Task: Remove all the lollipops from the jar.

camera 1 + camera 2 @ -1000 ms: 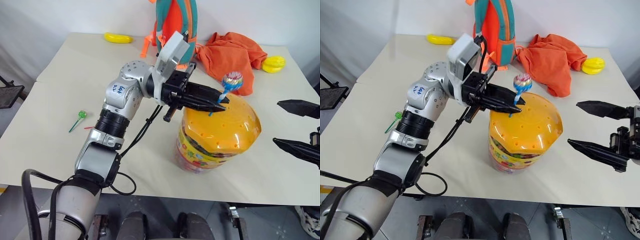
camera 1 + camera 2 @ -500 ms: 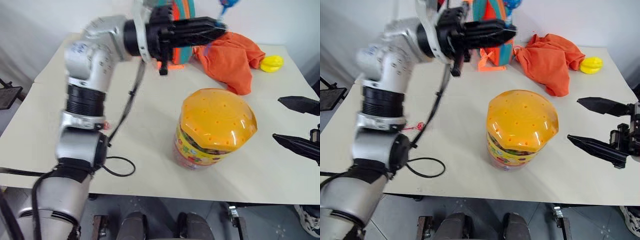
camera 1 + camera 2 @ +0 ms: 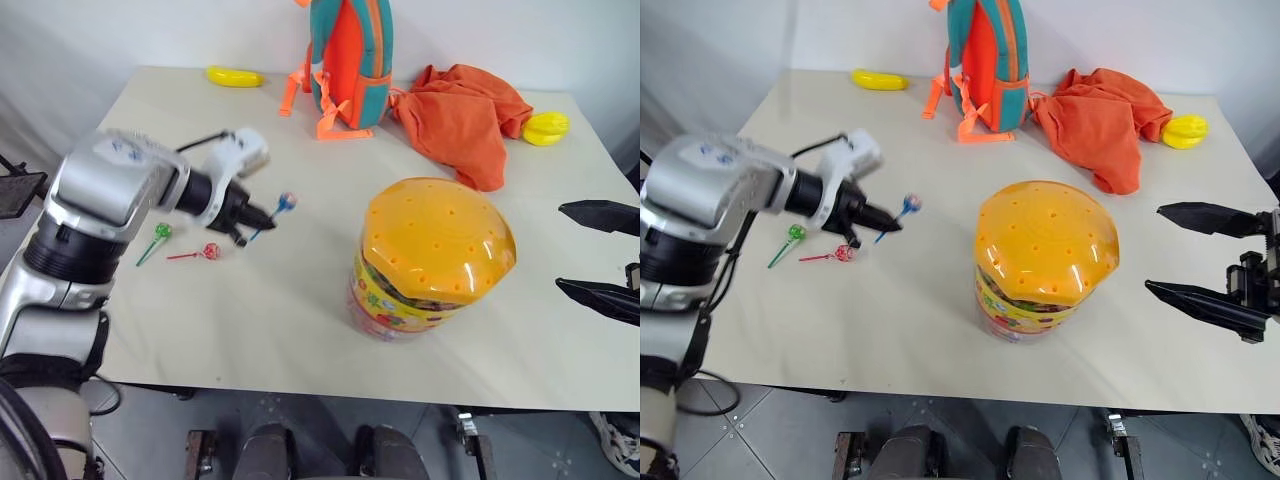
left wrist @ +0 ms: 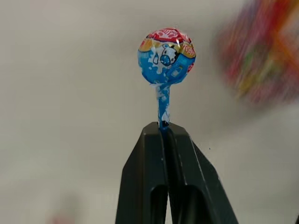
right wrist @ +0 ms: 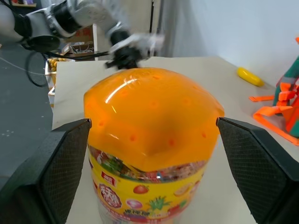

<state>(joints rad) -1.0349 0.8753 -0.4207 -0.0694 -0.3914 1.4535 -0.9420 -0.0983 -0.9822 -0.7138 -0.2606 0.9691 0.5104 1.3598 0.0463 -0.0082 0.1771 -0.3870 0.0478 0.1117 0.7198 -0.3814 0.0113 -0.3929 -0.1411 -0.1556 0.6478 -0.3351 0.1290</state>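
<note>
The left gripper (image 4: 164, 128), with its two black fingers pressed together, is seen pinching the thin stick of a blue lollipop in a red-and-white patterned wrapper (image 4: 166, 56); in the left eye view this candy is held at the centre left of the frame, its head just above the pale beige table (image 3: 300, 320). Just to the lower left of the fingertips, a red lollipop on a thin stick (image 3: 208, 251) is found lying flat on the table, and a green lollipop on a thin stick (image 3: 160, 232) lies near it, further left. The large squat clear plastic jar with a domed translucent orange lid dotted with small holes and a colourful label band (image 3: 432, 258) stands upright to the right of centre, well apart from the three candies. At the right edge of the frame the right gripper (image 3: 598, 260) is seen with its black fingers spread wide; in the right wrist view they are set on either side of the jar without touching it. A crumpled orange cloth (image 3: 465, 110), a teal and orange backpack (image 3: 350, 55) and two yellow objects (image 3: 235, 75) are placed along the top of the frame.
</note>
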